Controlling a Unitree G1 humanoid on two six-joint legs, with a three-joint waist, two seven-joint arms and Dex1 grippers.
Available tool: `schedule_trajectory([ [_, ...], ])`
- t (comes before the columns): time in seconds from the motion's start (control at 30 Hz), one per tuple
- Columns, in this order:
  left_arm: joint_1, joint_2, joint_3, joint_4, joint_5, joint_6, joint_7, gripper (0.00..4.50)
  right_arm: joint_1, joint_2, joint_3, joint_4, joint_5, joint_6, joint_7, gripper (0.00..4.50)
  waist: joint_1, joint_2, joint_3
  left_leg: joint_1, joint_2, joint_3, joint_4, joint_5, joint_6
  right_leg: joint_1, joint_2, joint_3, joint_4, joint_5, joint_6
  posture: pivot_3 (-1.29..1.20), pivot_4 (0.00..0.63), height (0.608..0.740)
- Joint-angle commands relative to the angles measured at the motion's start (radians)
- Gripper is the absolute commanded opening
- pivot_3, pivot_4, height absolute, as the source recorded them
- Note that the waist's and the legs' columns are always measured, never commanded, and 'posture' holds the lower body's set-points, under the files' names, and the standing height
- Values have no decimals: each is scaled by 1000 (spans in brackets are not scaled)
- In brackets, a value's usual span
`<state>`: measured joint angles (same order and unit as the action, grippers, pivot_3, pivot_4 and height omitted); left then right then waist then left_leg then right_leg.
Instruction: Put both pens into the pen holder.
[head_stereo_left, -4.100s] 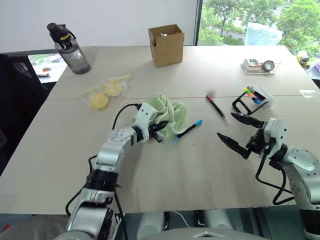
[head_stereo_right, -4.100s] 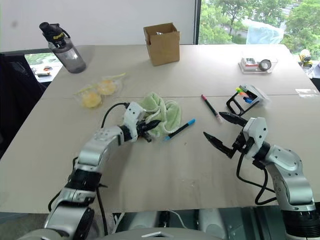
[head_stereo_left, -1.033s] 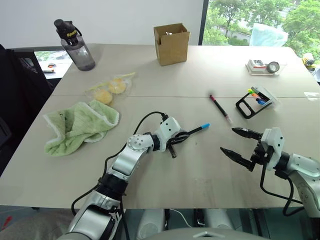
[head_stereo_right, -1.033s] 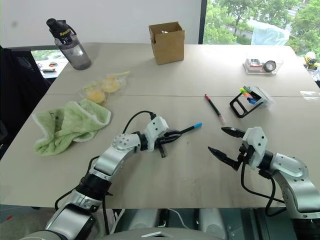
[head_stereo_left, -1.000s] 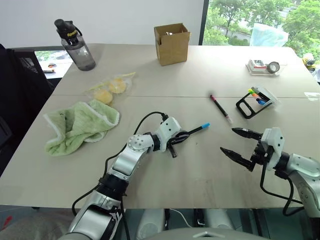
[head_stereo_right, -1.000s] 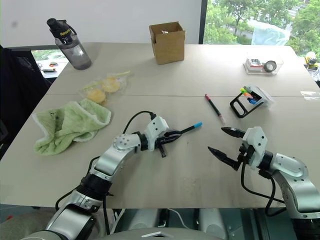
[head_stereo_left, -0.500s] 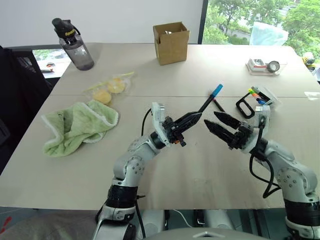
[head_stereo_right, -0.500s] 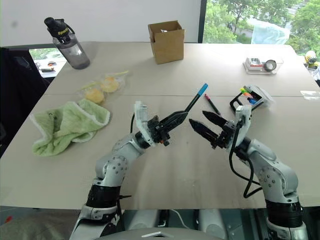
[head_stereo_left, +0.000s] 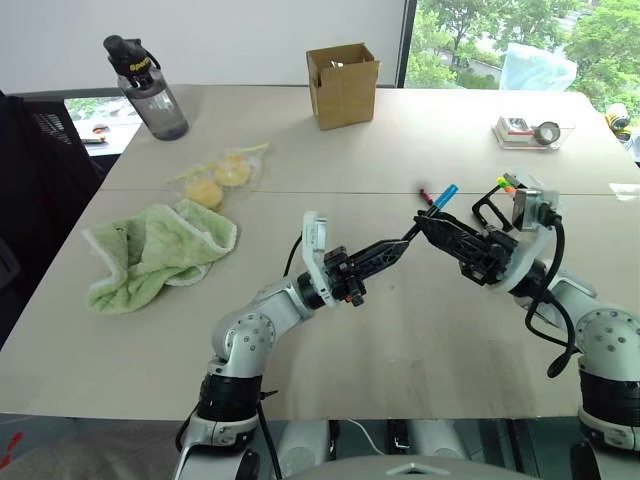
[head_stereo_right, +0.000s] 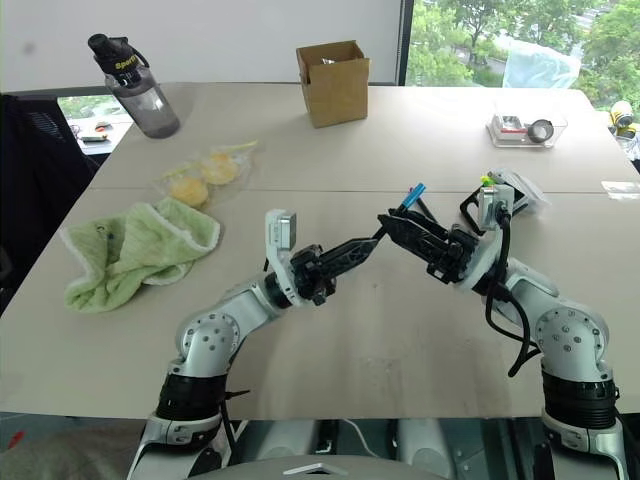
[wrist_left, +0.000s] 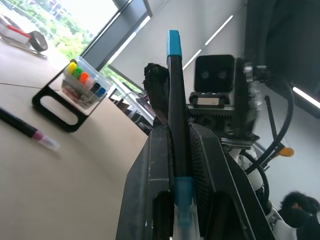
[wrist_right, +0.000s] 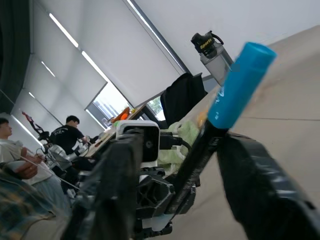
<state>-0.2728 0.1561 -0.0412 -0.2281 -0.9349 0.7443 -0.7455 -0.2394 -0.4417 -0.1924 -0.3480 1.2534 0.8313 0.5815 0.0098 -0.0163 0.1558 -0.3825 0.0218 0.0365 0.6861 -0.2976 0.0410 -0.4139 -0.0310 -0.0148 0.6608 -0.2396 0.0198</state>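
Observation:
My left gripper (head_stereo_left: 398, 246) hangs above the middle of the table, shut on the blue-capped pen (head_stereo_left: 447, 193), which slants up toward the right. The pen's black body (wrist_left: 176, 100) is clamped between the left fingers. My right gripper (head_stereo_left: 425, 225) meets it from the right, its fingers on either side of the pen's upper part (wrist_right: 202, 147). The jaws are narrowed, with a gap still on one side. The pink-ended pen (wrist_left: 25, 131) lies on the table behind. The pen holder (wrist_left: 75, 95), a black loop with coloured markers, stands just beyond it, partly hidden behind my right wrist (head_stereo_left: 503, 186).
A green towel (head_stereo_left: 160, 250) lies at the left, with a bag of yellow items (head_stereo_left: 215, 180) behind it. A dark bottle (head_stereo_left: 148, 88), a cardboard box (head_stereo_left: 343, 85) and a clear tray (head_stereo_left: 530, 130) stand along the far side. People sit in the background (wrist_right: 65, 137).
Over the last second my left gripper lifted the blue-capped pen off the table. My right gripper rose, moved left to the pen and narrowed its jaws around it.

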Motion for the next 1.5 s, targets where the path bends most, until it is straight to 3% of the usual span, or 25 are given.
schedule_trajectory([
  [0.03, 5, 13, -18, -2, 34, -4, 9, 0, -13, 7, 5, -55, 29, -8, 30, 604, -1, 0, 0, 0, 0, 0, 0, 0, 0, 0, 0, 0, 0, 0, 0, 0, 150, 736],
  [0.1, 10, 18, -22, -4, 26, -1, -1, 0, -14, 10, 7, -57, 27, -11, 29, 43, 0, 0, 0, 0, 0, 0, 0, 0, 0, 0, 1, 0, 0, 0, 0, 0, 150, 736],
  [0.2, 7, 13, 7, -3, -25, 3, -24, 0, -14, 10, 8, -58, 24, -10, 30, 41, 1, 0, 0, 0, 0, 0, 0, 0, 0, 0, 0, 0, 0, 0, 0, 0, 150, 736],
  [0.23, 4, 15, 10, -3, -30, 2, -33, 1016, -15, 7, 8, -57, 24, -9, 31, 41, 1, 0, 0, 0, 0, 0, 0, 0, 0, 0, 0, 0, -1, 0, 0, 0, 150, 736],
  [0.33, -2, 31, 5, -7, -3, -11, -44, 2290, -10, -3, 6, -60, 4, -20, 43, 41, 1, 0, 0, 0, 0, 0, 0, 0, 0, 0, 0, 0, 0, 0, 0, 0, 150, 736],
  [0.47, -5, 48, -6, -23, 112, -82, 14, 4361, -9, -36, -13, -69, -63, -57, 43, 41, 2, 0, 0, 0, 0, 0, 0, 0, 0, 0, 0, 0, -1, 0, 0, 0, 150, 736],
  [0.6, -15, 101, -8, -106, 236, -163, 62, 4441, -27, -145, -70, -110, -194, -134, 57, 41, 3, 0, 1, -1, 0, 0, 0, 0, 0, -1, 0, 0, -1, 0, 0, 0, 150, 736],
  [0.67, -46, 146, -13, -152, 311, -191, 93, 4441, -70, -248, -81, -94, -348, -230, 97, 41, 3, 1, 2, -1, 0, 0, -1, 0, 0, -1, 0, 0, -1, 0, 0, 0, 150, 736],
  [0.8, -156, 259, -77, -164, 484, -215, 108, 4441, -200, -410, -31, 33, -627, -454, 206, 41, 3, 2, 4, -1, -1, 1, -1, 0, 0, -1, 0, 0, -2, 0, 0, 0, 150, 736],
  [0.97, -211, 286, -131, -188, 551, -205, 117, 4441, -300, -524, 70, 223, -925, -761, 329, 41, 2, 1, 5, -1, 0, 2, -2, 0, 0, -1, 1, 1, -4, 0, 0, 0, 150, 736],
  [1.17, -205, 229, -163, -194, 562, -226, 124, 4441, -342, -546, 100, 317, -993, -806, 393, 41, 4, 2, 7, -3, 0, 3, -2, 1, -3, -2, -5, 2, -5, -1, 2, 0, 150, 736],
  [1.5, -148, 185, -142, -225, 447, -202, 61, 4441, -313, -581, 90, 318, -1064, -741, 406, 41, 4, 2, 7, -2, 0, 3, -1, 1, -2, -2, -6, 2, -3, -1, 2, 0, 150, 736],
])
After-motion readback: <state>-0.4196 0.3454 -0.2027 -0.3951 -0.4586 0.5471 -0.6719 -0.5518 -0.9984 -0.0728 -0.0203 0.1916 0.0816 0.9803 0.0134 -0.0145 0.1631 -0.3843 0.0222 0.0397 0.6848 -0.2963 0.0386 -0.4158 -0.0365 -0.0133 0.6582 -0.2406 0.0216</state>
